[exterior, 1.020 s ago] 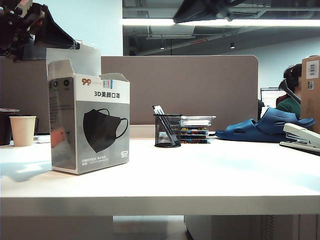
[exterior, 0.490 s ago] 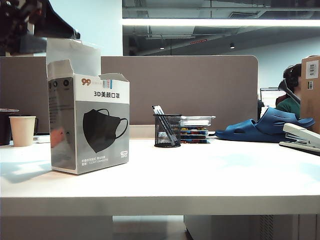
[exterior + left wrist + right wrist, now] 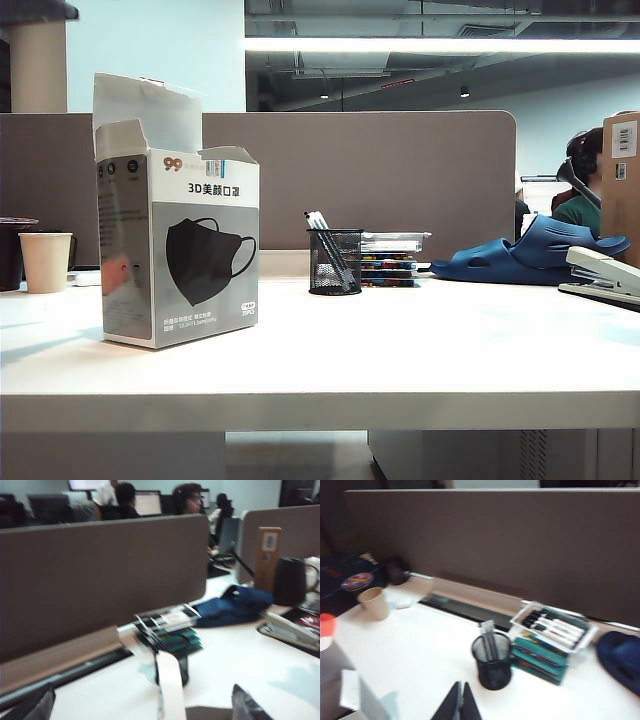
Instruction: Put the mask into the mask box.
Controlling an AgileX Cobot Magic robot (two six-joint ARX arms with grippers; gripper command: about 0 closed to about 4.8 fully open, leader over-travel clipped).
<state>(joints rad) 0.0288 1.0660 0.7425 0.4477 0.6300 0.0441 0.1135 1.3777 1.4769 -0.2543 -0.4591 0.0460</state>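
Observation:
The mask box [image 3: 180, 250] stands upright on the left of the white table, its top flaps open and a black mask picture on its front. The mask itself shows in no view. In the left wrist view my left gripper [image 3: 141, 711] is open wide above the box, and one white flap [image 3: 171, 690] rises between the dark fingertips [image 3: 37, 707]. My right gripper [image 3: 461, 702] is shut with nothing between its fingers, over the table near the mesh pen holder [image 3: 492, 662]. A corner of the box [image 3: 345, 695] shows beside it. Only a dark bit of one gripper appears in the exterior view, at the top left corner.
A paper cup [image 3: 46, 261] stands left of the box. To its right are the pen holder [image 3: 335, 262], a stacked marker tray [image 3: 393, 258], blue slippers [image 3: 530, 255], a stapler [image 3: 603, 275] and a brown cardboard box [image 3: 622, 180]. A grey partition runs behind.
The dark arm parts above the box and along the top edge have risen almost out of the exterior view. The mask box has not moved.

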